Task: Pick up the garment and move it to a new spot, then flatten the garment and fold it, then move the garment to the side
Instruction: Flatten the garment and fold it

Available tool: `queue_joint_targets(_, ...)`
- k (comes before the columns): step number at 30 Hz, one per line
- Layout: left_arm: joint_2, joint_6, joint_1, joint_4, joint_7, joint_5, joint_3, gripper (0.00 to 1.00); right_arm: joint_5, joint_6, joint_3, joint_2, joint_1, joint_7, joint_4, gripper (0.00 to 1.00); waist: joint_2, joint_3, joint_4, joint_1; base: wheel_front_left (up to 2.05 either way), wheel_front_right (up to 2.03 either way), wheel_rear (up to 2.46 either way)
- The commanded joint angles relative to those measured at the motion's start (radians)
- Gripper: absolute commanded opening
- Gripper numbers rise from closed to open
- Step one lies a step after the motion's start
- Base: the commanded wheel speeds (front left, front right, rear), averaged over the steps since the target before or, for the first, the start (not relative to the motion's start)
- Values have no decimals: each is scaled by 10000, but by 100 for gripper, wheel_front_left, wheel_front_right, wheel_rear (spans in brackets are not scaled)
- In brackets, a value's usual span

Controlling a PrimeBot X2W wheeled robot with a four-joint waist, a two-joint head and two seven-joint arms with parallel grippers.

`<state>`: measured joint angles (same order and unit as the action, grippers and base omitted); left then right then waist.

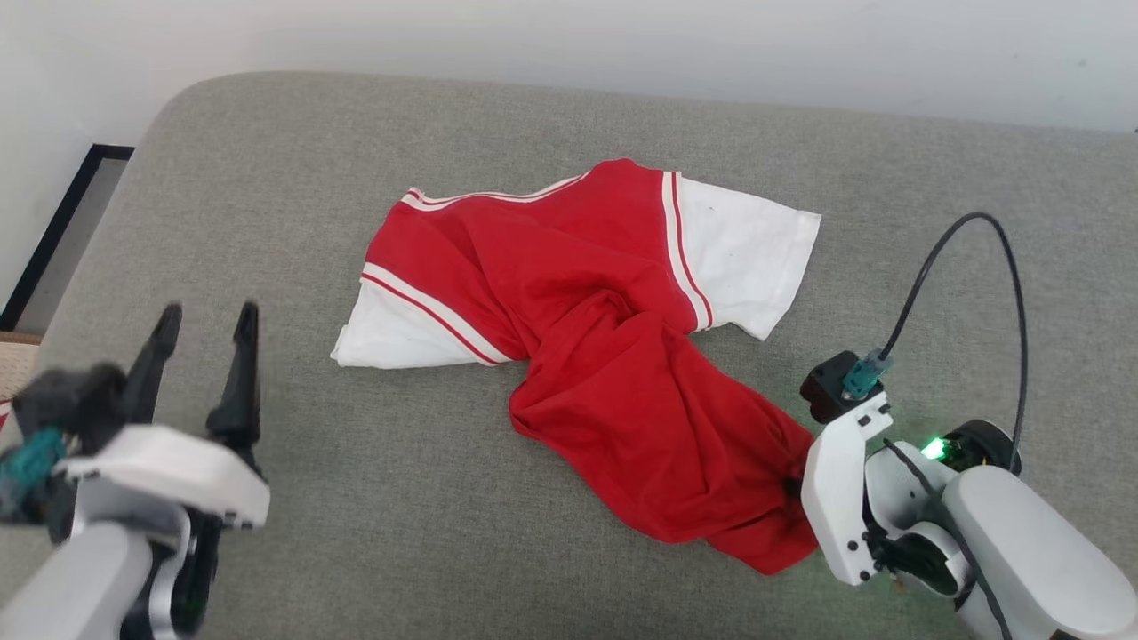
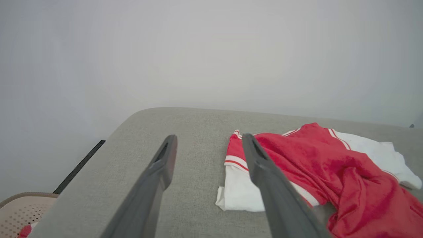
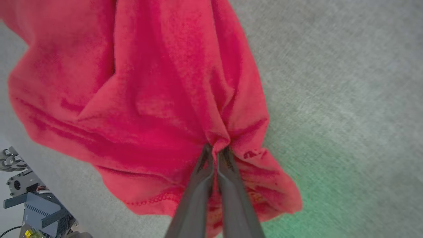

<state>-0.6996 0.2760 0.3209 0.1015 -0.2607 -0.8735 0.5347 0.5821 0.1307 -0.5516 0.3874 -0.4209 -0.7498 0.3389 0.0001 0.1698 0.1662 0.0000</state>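
currently the garment [image 1: 605, 293] is lying crumpled on the grey fabric-covered bench [image 1: 356, 533], roughly mid-surface, with the collar end pointing toward the white wall [image 1: 622, 44] and the red body twisting down toward the robot's right. one white sleeve is spreading out flat on the left side, the other on the far right, both showing red-and-white striped trim at the seams. the right claw [image 3: 216, 148] is pinching shut on a bunched fold of red fabric near the lower hem of the garment [image 3: 148, 82]; in the right wrist view the two dark fingers are pressing together with cloth gathering into creases at their tips. in the head view that arm's white wrist housing is sitting at the garment's lower right edge, a green light [image 1: 931, 449] is glowing on it, and a black cable [image 1: 1005, 267] is looping up above it. the left claw [image 1: 208, 313] is hovering wide open over bare bench at the lower left, well apart from the garment and gripping nothing. in the left wrist view the left claw [image 2: 209, 137] is pointing toward the wall, with its right finger overlapping the near white sleeve of the garment [image 2: 330, 165] in the picture. a beige perforated basket [image 2: 19, 211] is showing beyond the bench corner.
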Motion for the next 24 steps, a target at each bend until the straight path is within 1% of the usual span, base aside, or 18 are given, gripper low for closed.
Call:
queue_joint_targets(1,214,-14,-588,-115,-52,206,-473,100,170,0,-226,80,238,-318,177,0,-1,-55,-44,0,0,0,0)
queue_joint_targets(4,567,-161,-1362,-260,-49,535,-1208,100,498,0,-296,270,446,-665,-185,0,-1,-134,-124,0,0,0,0)
queue_joint_targets(7,874,-311,-2020,-323,-50,768,-1870,100,880,0,-356,555,698,-1065,-842,0,-1,-201,-218,0,0,0,0)
queue_joint_targets(8,874,-311,-2020,-323,-50,768,-1870,100,880,0,-356,555,698,-1065,-842,0,-1,-201,-218,0,0,0,0)
queue_joint_targets(13,1344,-573,-2833,-430,-51,1187,-2765,100,1396,0,-369,1016,1431,-1694,-2365,0,-1,-297,-343,0,0,0,0)
queue_joint_targets(16,1587,-770,-3200,-462,-51,1400,-3129,100,1565,0,-329,1226,1997,-2054,-3197,0,-1,-302,-381,0,0,0,0)
queue_joint_targets(19,1820,-931,-3380,-446,-51,1589,-3410,100,1591,0,-206,1241,2556,-2290,-3798,0,-1,-268,-352,0,0,0,0)
queue_joint_targets(22,2047,-1103,-3486,-401,-52,1785,-3599,100,1399,0,-91,1050,2885,-2223,-4013,0,-1,-207,-301,0,0,0,0)
queue_joint_targets(23,2115,-1153,-3478,-374,-52,1827,-3647,100,1319,0,-18,976,2929,-2120,-4030,18,-1,-189,-276,0,0,0,0)
queue_joint_targets(24,2181,-1207,-3459,-367,-52,1842,-3700,100,1247,0,30,898,2951,-1983,-4048,25,-1,-171,-250,0,0,0,0)
